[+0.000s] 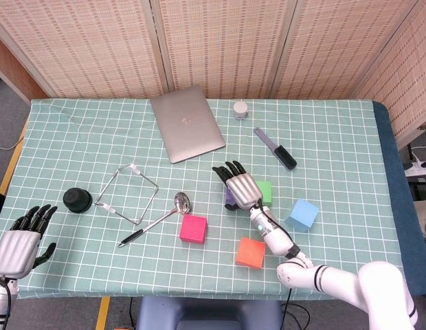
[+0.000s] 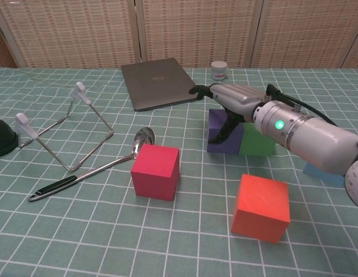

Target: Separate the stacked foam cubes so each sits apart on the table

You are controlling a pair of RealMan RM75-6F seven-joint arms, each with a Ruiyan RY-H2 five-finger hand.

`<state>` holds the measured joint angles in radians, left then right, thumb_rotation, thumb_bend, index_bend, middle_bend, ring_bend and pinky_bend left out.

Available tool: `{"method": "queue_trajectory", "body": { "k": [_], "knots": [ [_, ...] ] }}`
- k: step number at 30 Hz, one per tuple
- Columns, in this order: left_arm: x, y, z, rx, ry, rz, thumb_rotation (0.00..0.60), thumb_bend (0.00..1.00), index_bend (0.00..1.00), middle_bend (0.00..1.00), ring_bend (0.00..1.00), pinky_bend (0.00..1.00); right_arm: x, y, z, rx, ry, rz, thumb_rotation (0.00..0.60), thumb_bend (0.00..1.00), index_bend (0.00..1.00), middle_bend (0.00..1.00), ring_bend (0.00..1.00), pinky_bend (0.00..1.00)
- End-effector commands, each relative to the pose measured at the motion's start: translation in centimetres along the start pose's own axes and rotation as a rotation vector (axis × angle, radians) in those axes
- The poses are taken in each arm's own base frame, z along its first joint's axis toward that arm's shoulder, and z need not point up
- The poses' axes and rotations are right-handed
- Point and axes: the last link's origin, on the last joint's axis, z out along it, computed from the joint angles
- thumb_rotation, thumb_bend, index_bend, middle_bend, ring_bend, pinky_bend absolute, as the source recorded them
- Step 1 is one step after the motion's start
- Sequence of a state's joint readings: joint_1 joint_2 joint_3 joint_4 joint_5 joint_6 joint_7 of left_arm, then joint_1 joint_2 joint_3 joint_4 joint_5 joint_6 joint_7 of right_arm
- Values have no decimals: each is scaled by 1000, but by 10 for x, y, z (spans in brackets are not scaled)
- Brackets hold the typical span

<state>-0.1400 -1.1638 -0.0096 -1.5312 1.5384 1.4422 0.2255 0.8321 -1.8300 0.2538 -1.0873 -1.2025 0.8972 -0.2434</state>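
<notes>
Right robot hand point(image 1: 241, 188) point(image 2: 232, 95) hovers over the purple cube point(image 1: 230, 199) point(image 2: 220, 131), fingers spread, thumb hanging down in front of the cube's face. I see nothing held in it. From either camera I can't tell whether the thumb touches the cube.

Purple cube and green cube point(image 1: 264, 191) point(image 2: 258, 140) sit side by side, touching, mid-table toward the right. Neither is stacked on anything.

Pink cube point(image 1: 193, 228) point(image 2: 156, 171) stands alone nearer the front edge, just beside the ladle point(image 1: 155, 219) point(image 2: 97, 168). Orange cube point(image 1: 250, 252) point(image 2: 261, 207) stands alone close to the front edge, apart from the pink one. Blue cube point(image 1: 302, 214) point(image 2: 322, 172) sits apart toward the right edge, tilted to the grid.

Left robot hand point(image 1: 20, 240) is held above the front-left corner of the table point(image 1: 75, 137), fingers loosely apart, nothing in it; only the head camera shows it.

Laptop point(image 1: 187, 123) point(image 2: 160, 82) lies closed near the back edge.
</notes>
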Motion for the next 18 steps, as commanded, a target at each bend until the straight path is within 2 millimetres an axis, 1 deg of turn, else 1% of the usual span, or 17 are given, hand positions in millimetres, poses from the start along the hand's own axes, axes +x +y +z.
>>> {"method": "queue_trajectory", "body": {
  "k": [1, 8, 15, 17, 18],
  "knots": [
    [0, 0, 0, 0, -2, 0, 600, 332, 103, 99, 99, 284, -5, 0, 5, -15, -13, -12, 600, 43, 112, 139, 0, 0],
    [0, 1, 0, -1, 0, 0, 600, 332, 102, 99, 99, 284, -11, 3, 7, -17, 6, -24, 600, 68, 191, 195, 9, 0],
    [-1, 1, 0, -2, -3, 1, 600, 331, 102, 99, 99, 283, -8, 4, 6, -7, 63, -19, 600, 108, 291, 249, 74, 7],
    [-1, 1, 1, -3, -3, 2, 600, 331, 103, 99, 99, 284, -7, 2, 5, 11, 86, -9, 600, 115, 326, 272, 107, 62],
    [-1, 2, 1, -3, -3, 2, 600, 332, 102, 99, 100, 284, -7, 1, 4, 20, 96, -2, 600, 118, 348, 284, 134, 125]
  ]
}}
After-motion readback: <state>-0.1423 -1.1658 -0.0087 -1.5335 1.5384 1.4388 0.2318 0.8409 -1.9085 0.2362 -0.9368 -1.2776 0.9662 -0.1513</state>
